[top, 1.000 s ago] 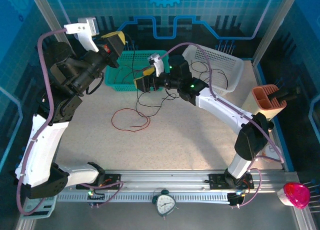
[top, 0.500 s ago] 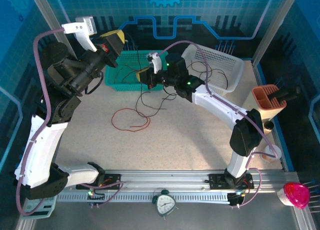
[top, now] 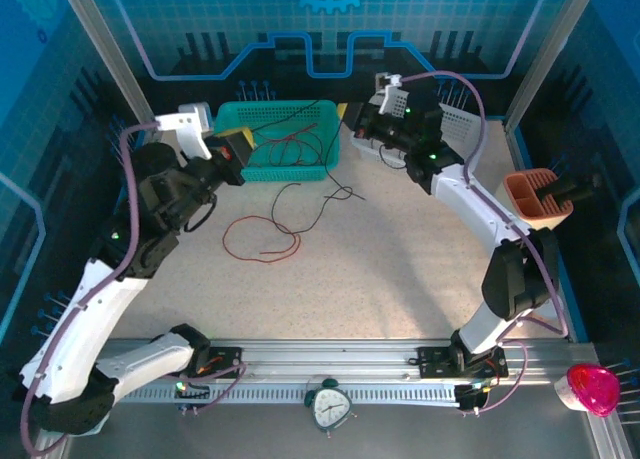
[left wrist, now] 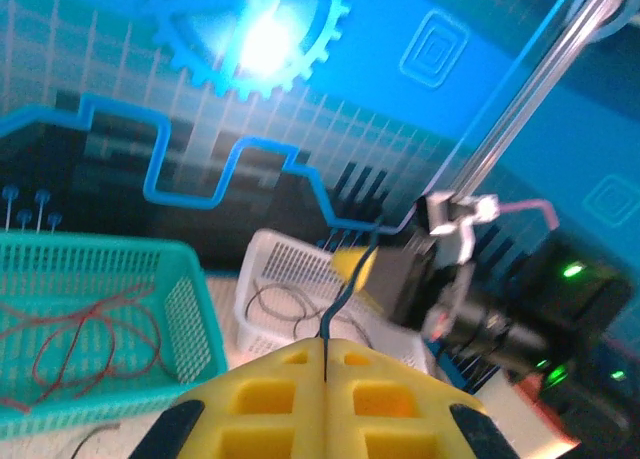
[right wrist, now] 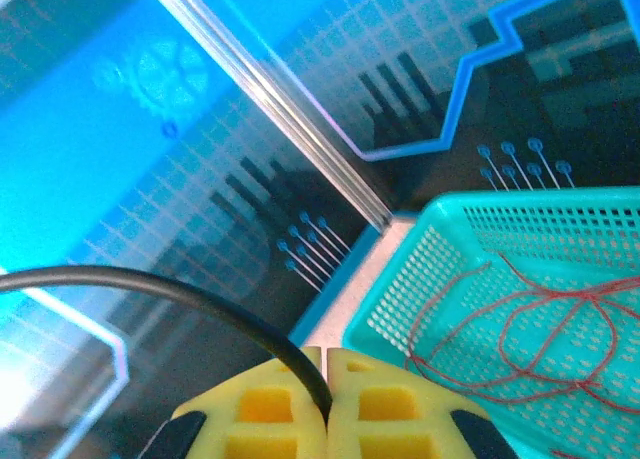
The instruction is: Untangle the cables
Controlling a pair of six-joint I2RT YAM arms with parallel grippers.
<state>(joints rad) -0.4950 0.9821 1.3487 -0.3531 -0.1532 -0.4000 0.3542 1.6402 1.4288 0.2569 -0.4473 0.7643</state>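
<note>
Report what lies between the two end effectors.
Top view: teal basket with red cables lies between left end effector and right end effector; a black cable, pinched by both, crosses it.

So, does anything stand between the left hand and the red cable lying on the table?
Nothing visible does: bare table separates the left hand from the red cable. That hand is shut on a black cable, though.

Your speckled table [top: 400,279] carries a teal basket [top: 290,172] at 11 o'clock, a white basket [top: 460,129] at 1 and an orange holder [top: 530,201] at 3. A red cable [top: 227,241] loops at 9, with a black cable [top: 318,214] strand just beside it.
</note>
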